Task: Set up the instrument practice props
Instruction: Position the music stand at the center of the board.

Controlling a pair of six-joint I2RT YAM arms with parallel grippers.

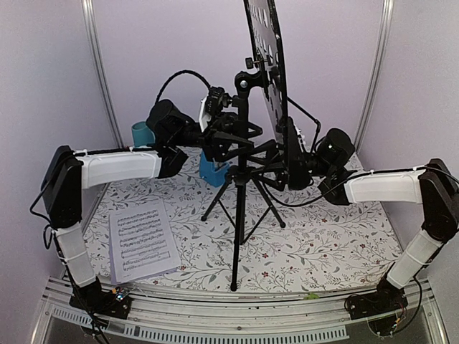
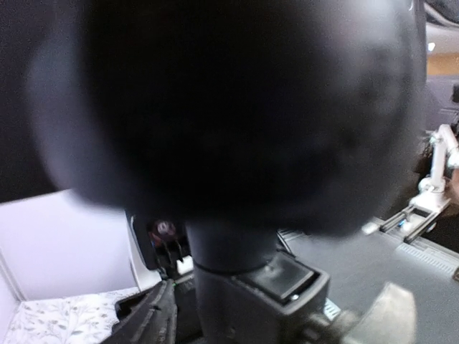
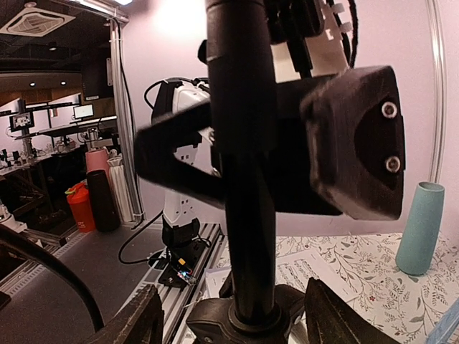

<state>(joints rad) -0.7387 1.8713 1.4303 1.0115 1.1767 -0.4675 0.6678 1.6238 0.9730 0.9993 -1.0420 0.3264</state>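
- Left jaws (image 2: 269,322): parted, astride the pole collar of the black tripod music stand (image 1: 239,215). The wrist view is mostly black blur, so I cannot tell whether the pads touch.
- Right jaws (image 3: 237,319): wide, one finger on each side of the stand's pole low down, with a gap on both sides and nothing gripped.
- Bench (image 1: 323,236): cover with a floral print and an aluminium rail (image 1: 237,301) along the near edge. Pale lavender walls close in the back and sides.
- Room beyond, seen from the right wrist: a lab floor, a ceiling vent and lit monitors, all fairly sharp.
- The stand is upright mid-bench with its three legs spread. The perforated tray (image 1: 267,64) is at the top, steeply tilted and seen nearly edge-on.
- Blue metronome (image 1: 214,172): on the bench just behind the stand's legs.
- White sheet-music page (image 1: 143,240): flat on the bench front-left, well apart from the stand. A lavender edge (image 1: 115,251) shows along its left side.
- Teal tapered cup (image 3: 422,226): upright at the back left, contents hidden.
- Writing: printed staves on the page, too small to read.
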